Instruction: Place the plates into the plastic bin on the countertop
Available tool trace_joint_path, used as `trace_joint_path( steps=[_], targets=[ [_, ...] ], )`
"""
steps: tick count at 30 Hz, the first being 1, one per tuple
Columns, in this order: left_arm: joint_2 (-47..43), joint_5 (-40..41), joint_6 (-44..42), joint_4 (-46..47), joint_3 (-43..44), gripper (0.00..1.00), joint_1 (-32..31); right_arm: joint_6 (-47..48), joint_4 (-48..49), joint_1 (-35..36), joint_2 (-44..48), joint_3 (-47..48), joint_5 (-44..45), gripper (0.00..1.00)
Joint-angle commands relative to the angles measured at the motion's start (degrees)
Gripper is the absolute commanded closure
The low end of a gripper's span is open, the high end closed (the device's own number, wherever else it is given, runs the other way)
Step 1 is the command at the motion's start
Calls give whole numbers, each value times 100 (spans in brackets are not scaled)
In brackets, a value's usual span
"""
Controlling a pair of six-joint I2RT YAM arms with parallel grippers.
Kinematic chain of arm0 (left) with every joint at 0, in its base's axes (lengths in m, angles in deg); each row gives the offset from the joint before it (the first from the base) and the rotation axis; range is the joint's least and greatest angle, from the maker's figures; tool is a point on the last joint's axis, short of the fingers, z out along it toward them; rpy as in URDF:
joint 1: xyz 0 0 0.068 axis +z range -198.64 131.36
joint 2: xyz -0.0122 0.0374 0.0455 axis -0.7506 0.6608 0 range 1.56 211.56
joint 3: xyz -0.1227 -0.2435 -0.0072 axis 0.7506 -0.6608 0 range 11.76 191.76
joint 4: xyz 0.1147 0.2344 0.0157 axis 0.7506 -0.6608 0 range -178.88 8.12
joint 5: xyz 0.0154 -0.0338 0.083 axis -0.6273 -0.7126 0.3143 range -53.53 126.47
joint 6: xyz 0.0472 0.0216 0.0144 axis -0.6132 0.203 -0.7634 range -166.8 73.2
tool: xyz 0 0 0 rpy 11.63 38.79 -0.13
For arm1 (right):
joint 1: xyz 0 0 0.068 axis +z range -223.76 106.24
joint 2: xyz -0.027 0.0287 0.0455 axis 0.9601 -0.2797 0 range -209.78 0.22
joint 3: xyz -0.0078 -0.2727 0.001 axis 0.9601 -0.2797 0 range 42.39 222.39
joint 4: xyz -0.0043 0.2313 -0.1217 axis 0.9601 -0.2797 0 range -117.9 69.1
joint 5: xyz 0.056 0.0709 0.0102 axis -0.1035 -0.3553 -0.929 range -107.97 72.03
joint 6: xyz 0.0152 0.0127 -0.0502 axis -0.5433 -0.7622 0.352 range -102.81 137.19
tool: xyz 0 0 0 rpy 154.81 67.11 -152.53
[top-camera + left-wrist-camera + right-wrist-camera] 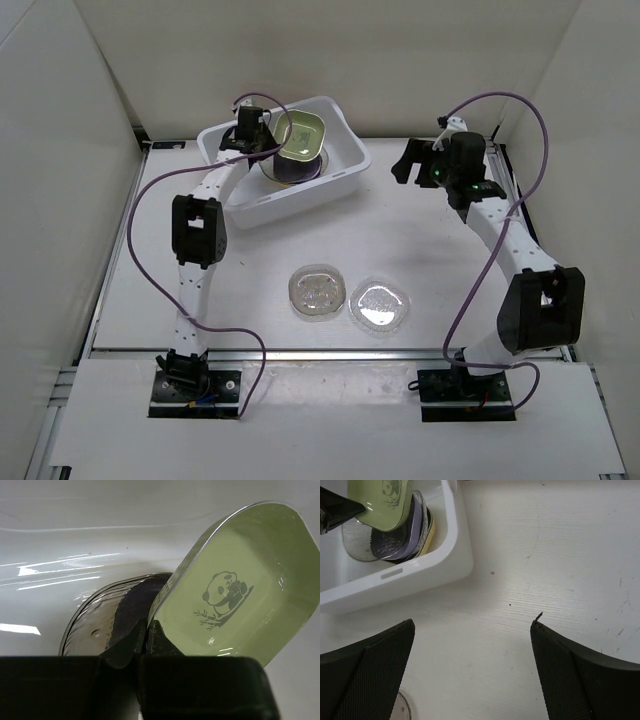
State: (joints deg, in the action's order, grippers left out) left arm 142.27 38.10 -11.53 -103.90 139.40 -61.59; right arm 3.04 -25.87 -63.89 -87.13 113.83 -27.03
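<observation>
The green plate (300, 135), a rounded rectangular dish with a small panda drawing on its inner face (240, 580), is held tilted above the inside of the plastic bin (300, 200). The left end effector (265, 138) is clamped on the rim of this plate at its lower corner; in the left wrist view the two fingers (142, 640) are pressed together on the thin edge. Under the plate, on the floor of the bin, lies a stack of plates (290, 168): a dark ribbed, half-transparent one (100, 620) on top, and in the right wrist view a yellowish one shows at the bottom of the stack (405, 540). I cannot tell if the green plate touches the stack. The bin stands at the back of the table (430, 260), just left of the middle, turned a little at an angle. Two clear plates (318, 291) lie side by side on the table near the front, the second (380, 303) just beside the first, both well apart from the bin. The right end effector (408, 162) hangs over the bare table to the right of the bin, with its fingers wide apart (471, 624) and nothing between them. A metal rail (330, 353) runs along the front edge, and white panels (60, 150) close the table on the sides and the back.
</observation>
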Motion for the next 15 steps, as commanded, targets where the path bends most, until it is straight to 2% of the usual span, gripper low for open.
trace_joint_path(
  steps=[1, 8, 15],
  targets=[
    [-289, -66, 454, 198, 87, 90, 38, -61, -65, -20, 297, -33, 194, 1],
    [-833, -145, 341, 198, -72, 90, 21, -149, 13, -46, 420, -218, 159, 1],
    [-1868, -233, 376, 303, -1265, 90, 126, -184, 216, -11, 228, -201, -157, 1]
  ],
)
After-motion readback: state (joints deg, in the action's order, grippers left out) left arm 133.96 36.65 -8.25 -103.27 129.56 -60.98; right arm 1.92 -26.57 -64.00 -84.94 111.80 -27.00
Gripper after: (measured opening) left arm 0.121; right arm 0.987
